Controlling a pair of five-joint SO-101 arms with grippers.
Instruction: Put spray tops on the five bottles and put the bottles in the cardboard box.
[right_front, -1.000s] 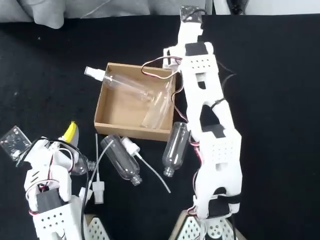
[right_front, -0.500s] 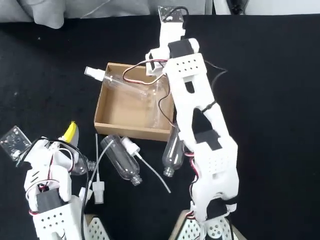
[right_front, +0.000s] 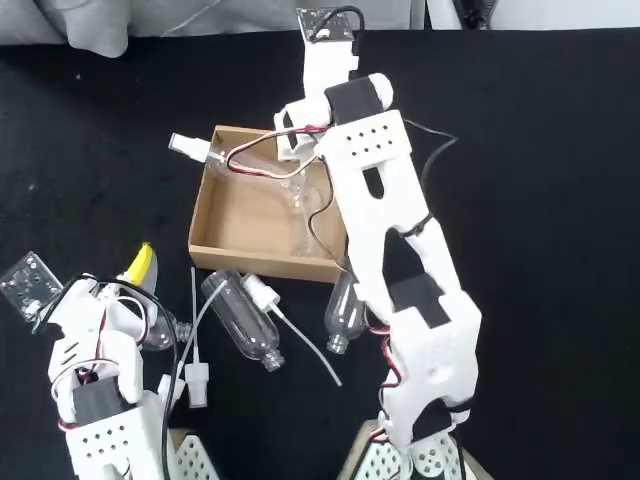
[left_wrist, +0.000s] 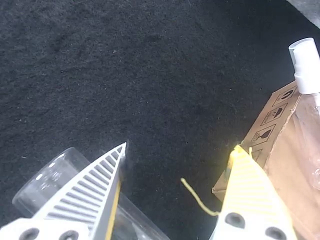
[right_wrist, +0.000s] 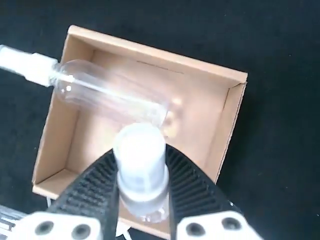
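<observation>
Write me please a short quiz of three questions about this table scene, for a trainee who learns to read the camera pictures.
1. True or false: a clear plastic bottle with a white spray top lies across the brown cardboard box, and its top sticks out over the rim.
2. What does the right gripper hold above the box? A) a yellow sponge B) a white-capped clear bottle C) nothing
3. Fill in: over the black table, the left gripper is ____ (open or shut).

Key: 1 true; 2 B; 3 open.
</observation>
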